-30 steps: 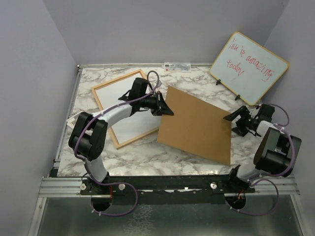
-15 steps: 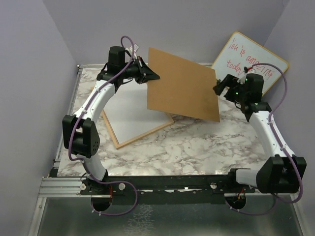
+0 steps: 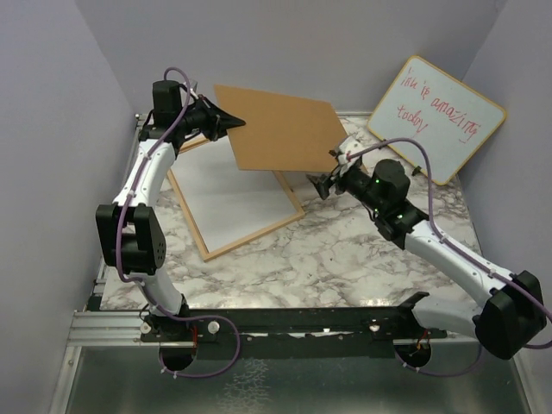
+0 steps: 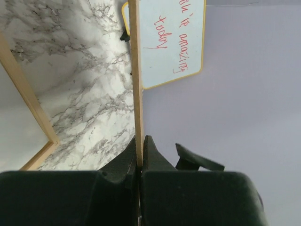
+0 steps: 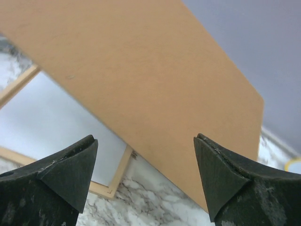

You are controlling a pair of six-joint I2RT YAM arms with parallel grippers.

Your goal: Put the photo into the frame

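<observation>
The frame (image 3: 254,233), thin light wood around a pale pane, lies flat on the marble table at centre left. Its wooden edge (image 4: 28,101) and a corner (image 5: 113,181) show in the wrist views. The photo is not in view. My left gripper (image 3: 231,123) is raised at the back left, shut on the left edge of a plain brown backing board (image 3: 280,129), which hangs tilted over the frame's far end. The board shows edge-on (image 4: 136,70) between the left fingers. My right gripper (image 3: 321,184) stands open just below the board's right corner, and the board (image 5: 141,66) fills its view.
A wood-edged whiteboard (image 3: 448,116) with red writing leans against the back right wall, also seen as the whiteboard (image 4: 174,42) in the left wrist view. Bare marble table (image 3: 345,259) lies in front of the frame. Purple walls close in the left, back and right.
The left arm has lifted the brown board off the table and carried it up to the back left. The right arm has swung in from the far right to the board's right corner.
</observation>
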